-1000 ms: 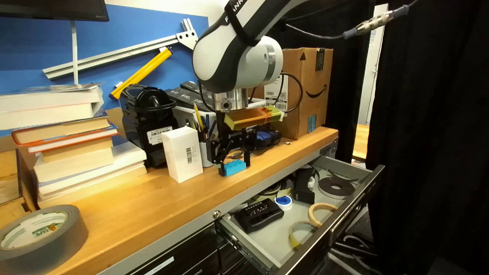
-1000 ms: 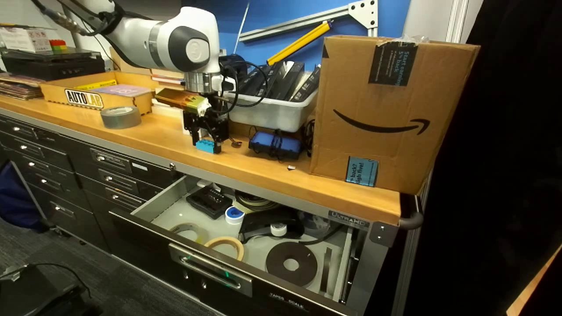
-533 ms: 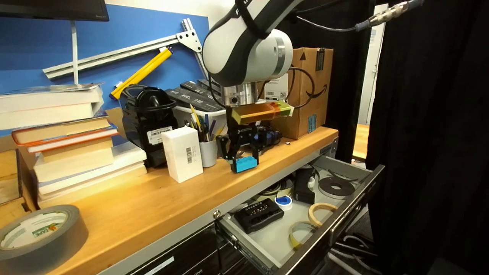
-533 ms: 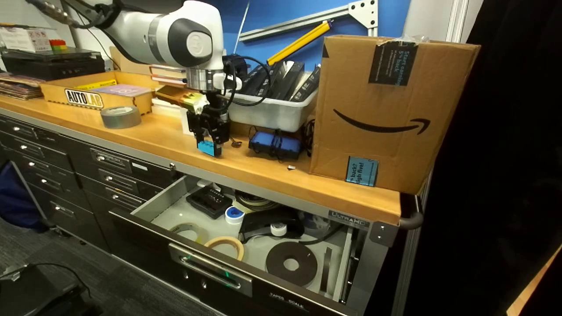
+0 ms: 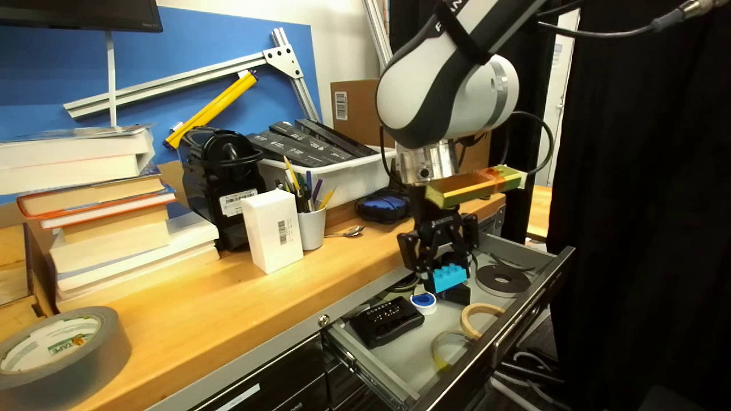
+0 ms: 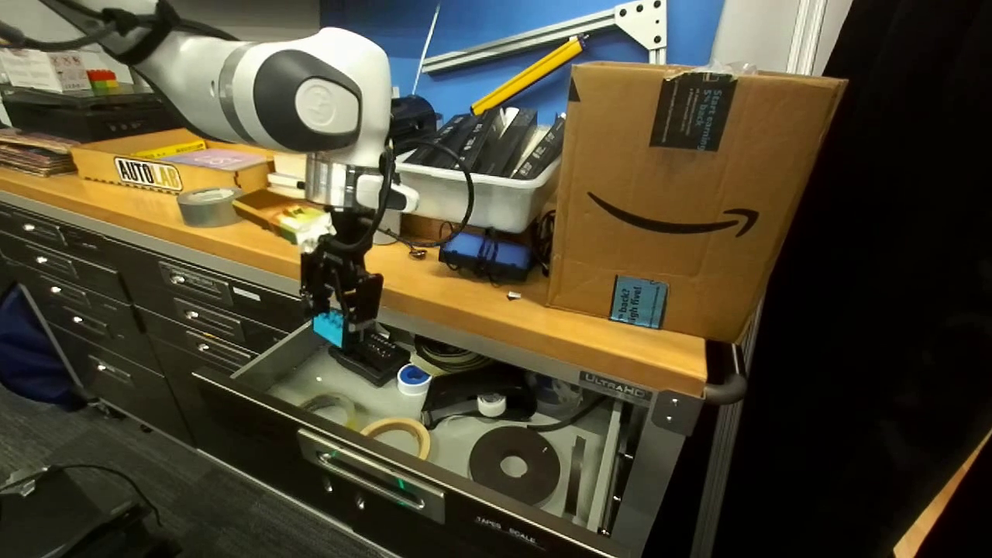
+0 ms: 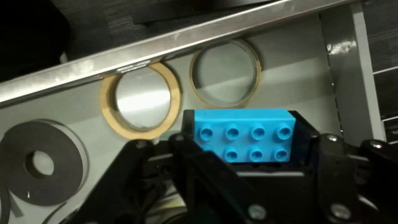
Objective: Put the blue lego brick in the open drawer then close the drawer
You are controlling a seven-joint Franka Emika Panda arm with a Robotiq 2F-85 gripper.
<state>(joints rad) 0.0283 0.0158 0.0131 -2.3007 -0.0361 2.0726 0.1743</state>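
The blue lego brick (image 5: 449, 278) is light blue with studs and shows in both exterior views (image 6: 328, 328). My gripper (image 5: 447, 281) is shut on it, with one finger at each end, as the wrist view shows (image 7: 244, 137). The brick hangs in the air over the open drawer (image 5: 402, 357), apart from the drawer floor. The drawer is pulled out, with its pale grey inside also visible in an exterior view (image 6: 453, 449) and in the wrist view (image 7: 298, 81). The fingers hide a lower corner of the brick in the wrist view.
The drawer holds a black device (image 6: 370, 355), a blue-and-white roll (image 6: 415, 379), a tan tape ring (image 6: 397, 435), a thin tape ring (image 7: 225, 74) and a dark roll (image 6: 514, 467). On the bench stand a white box (image 5: 273, 229), a pen cup (image 5: 312, 229) and a cardboard box (image 6: 682, 209).
My gripper has carried the blue brick off the wooden bench top, outward past its front edge, to above the open drawer. The drawer has not moved.
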